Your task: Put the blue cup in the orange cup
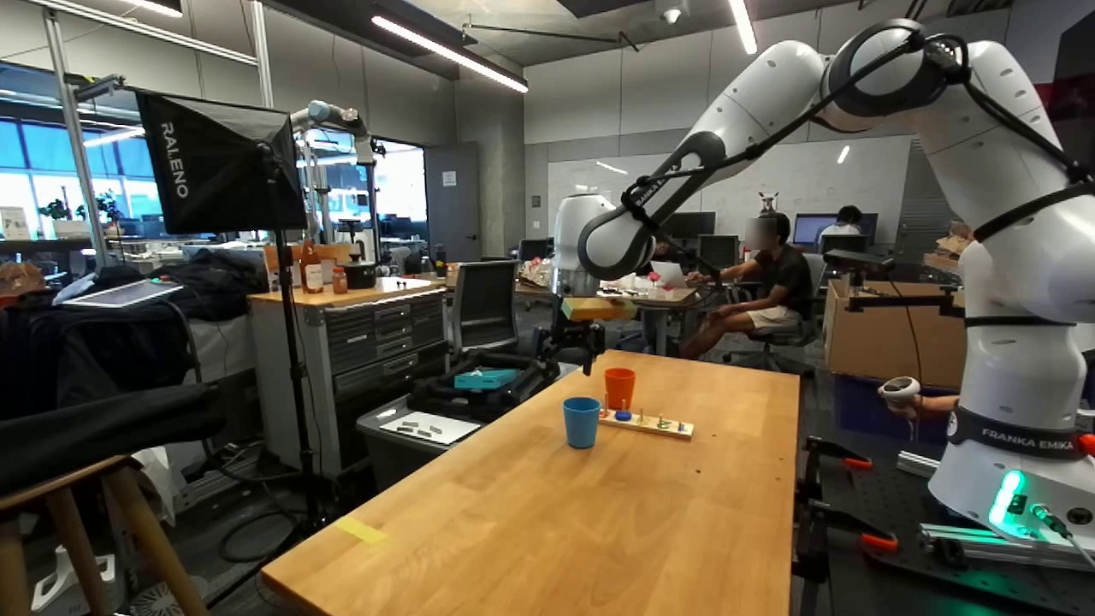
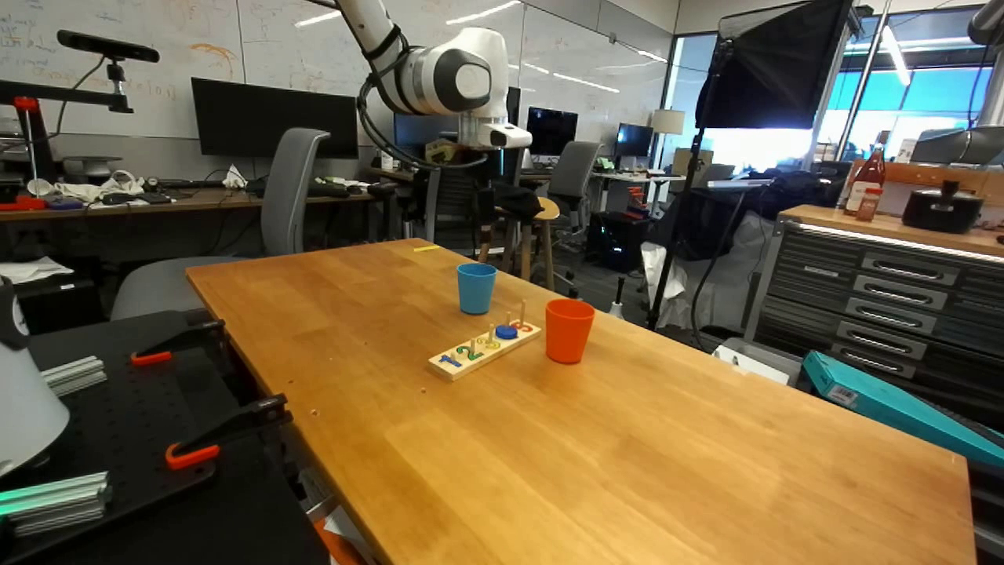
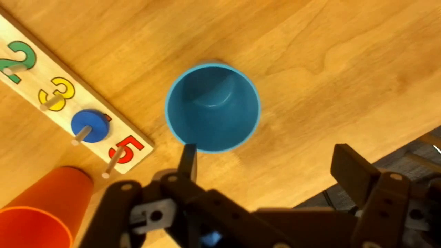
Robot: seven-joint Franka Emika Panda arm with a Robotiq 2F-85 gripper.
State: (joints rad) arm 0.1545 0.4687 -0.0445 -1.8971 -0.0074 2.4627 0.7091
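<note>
In the wrist view the gripper [image 3: 266, 151] has its two fingers well apart, the wooden table [image 3: 327, 75] showing between them; at ten o'clock from that gap stands the blue cup [image 3: 213, 108], mouth up; one fingertip overlaps the seven o'clock part of its rim from this angle, though whether it touches I cannot tell; at nine o'clock from the blue cup lies a number board [image 3: 82, 100], pale wood with coloured numerals, a blue disc [image 3: 96, 120] threaded over one of its pegs [image 3: 82, 135]; at eight o'clock, beyond the board, is the orange cup [image 3: 51, 198], partly out of the frame; in both exterior views the two cups stand upright and apart on the table, the blue one outside the orange one.

In an exterior view a strip of yellow tape [image 1: 361, 529] lies nearest, at eight o'clock from the blue cup; behind the blue cup, between one and two o'clock, stands the orange cup, and the gripper hangs above at twelve; off the table, at ten o'clock, come a grey drawer cabinet [image 1: 385, 329] and a black softbox [image 1: 227, 162]; farther off, at two o'clock, sits a person [image 1: 787, 282] in a dark shirt; farthest, at one o'clock, is a whiteboard [image 1: 727, 195].
</note>
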